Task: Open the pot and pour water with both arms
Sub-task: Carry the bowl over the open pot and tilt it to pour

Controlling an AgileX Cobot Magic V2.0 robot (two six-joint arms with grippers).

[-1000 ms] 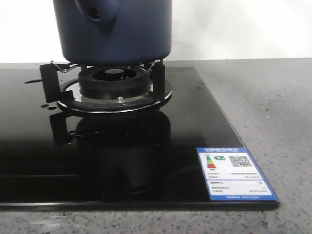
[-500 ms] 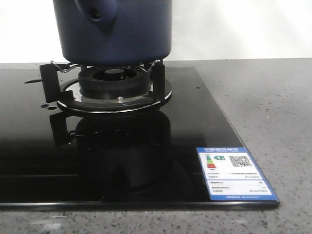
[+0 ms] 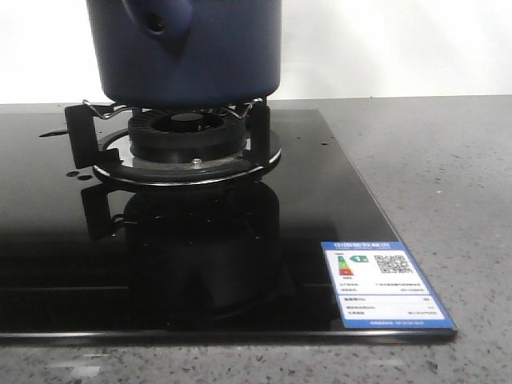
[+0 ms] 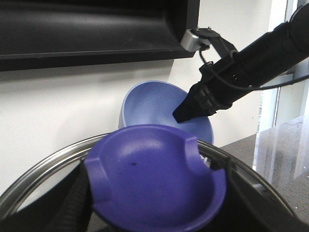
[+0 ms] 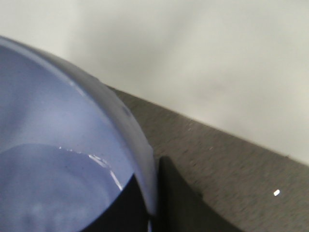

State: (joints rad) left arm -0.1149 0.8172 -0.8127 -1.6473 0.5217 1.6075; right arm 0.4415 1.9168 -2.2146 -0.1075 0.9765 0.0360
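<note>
Front: pot (image 3: 188,52) on burner (image 3: 188,136); wrists: bowl (image 4: 166,111) gripped.

A speckled grey counter (image 3: 432,168) is carrying a black glass hob (image 3: 48,240), lying along its left side.

Matte navy pot (image 3: 188,52) on glossy black glass hob (image 3: 48,240)

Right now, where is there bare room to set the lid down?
Free: the grey counter right of the black glass hob, and the glass in front of the burner, left of the energy label. Crowded: the burner, under the pot.
</note>
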